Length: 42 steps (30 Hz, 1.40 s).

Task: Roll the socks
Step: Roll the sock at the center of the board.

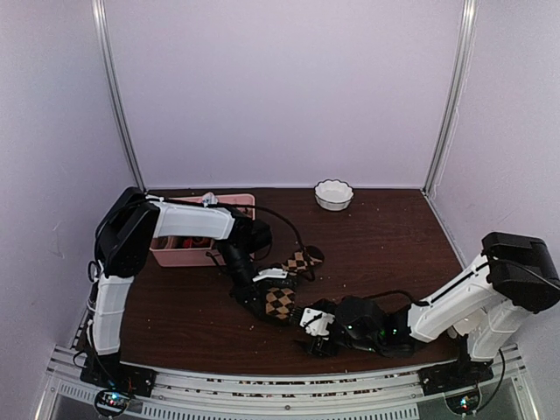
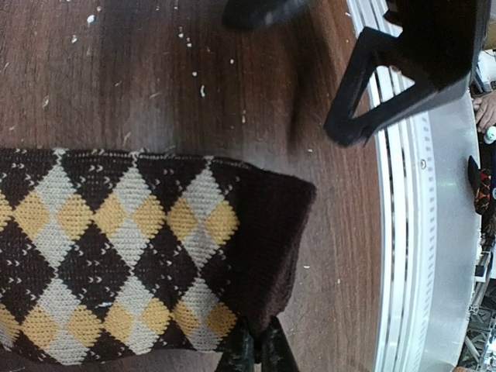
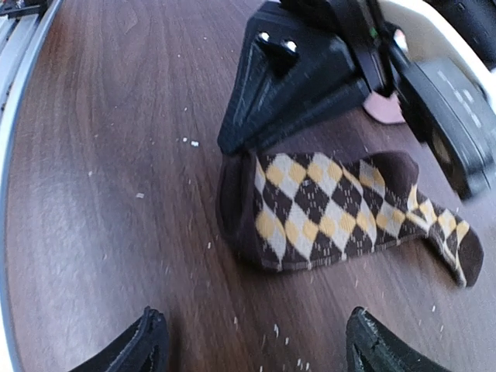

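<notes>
One of the socks, dark brown with tan and grey argyle diamonds (image 1: 282,300), lies flat on the wooden table, its toe end pointing toward the back (image 1: 304,259). In the left wrist view the sock (image 2: 132,248) fills the lower left. My left gripper (image 2: 256,354) is shut on the plain dark cuff edge. The right wrist view shows the sock (image 3: 333,205) lying ahead, with the left gripper (image 3: 232,147) pressed onto its near end. My right gripper (image 3: 260,345) stands open just short of the sock, with bare table between its fingers. From above, the right gripper (image 1: 318,329) sits front-right of the sock.
A pink tray (image 1: 164,255) stands at the back left, partly under the left arm. At the back stands a white fluted bowl (image 1: 333,194). A metal rail (image 2: 403,256) runs along the table's front edge close to the sock. White crumbs dot the wood.
</notes>
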Motion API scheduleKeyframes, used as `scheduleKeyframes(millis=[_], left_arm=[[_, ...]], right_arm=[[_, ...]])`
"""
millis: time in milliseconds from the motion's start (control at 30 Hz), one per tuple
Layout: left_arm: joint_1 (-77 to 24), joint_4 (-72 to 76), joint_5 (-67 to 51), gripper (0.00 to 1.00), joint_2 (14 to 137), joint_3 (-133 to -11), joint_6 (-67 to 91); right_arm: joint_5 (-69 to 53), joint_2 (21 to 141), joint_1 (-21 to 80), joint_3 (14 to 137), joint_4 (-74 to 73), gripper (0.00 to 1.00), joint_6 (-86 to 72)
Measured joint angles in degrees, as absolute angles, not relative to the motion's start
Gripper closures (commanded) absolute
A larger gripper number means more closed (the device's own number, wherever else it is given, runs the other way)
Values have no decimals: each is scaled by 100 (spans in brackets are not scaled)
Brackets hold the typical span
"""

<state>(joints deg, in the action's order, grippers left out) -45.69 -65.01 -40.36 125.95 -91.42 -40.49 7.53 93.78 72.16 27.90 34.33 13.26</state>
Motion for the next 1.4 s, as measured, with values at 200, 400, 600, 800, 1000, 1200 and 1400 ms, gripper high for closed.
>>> scheduleKeyframes(millis=[200,400,600,800,1000,1200,1400], left_arm=[[-4569,-6580,-4036,100,12669,-9164,-4066],[-4569,-6637,-4034,100,12724,-9220,-4084],[-4550,-6685,-4034,100,12724,-9279,-4110],[-4530,-6761,-4034,100,12724,-9279,-4165],[-4530,-6761,-4036,100,12724,-9282,-4174],[-4530,-6768,-4036,100,12759,-9319,-4174],[-4530,-6796,-4053,88,12801,-9347,-4182]], right_arm=[[967,9878,7229,3446,3227,44,2171],[989,10178,7253,4045,2766,50,2670],[954,10280,7360,4259,2263,50,2952],[954,10278,7404,4204,2119,59,3030],[1076,10403,7459,4305,2130,73,3055],[1199,10591,7511,4523,2215,74,3011],[1337,10731,7559,4654,2296,96,2934]])
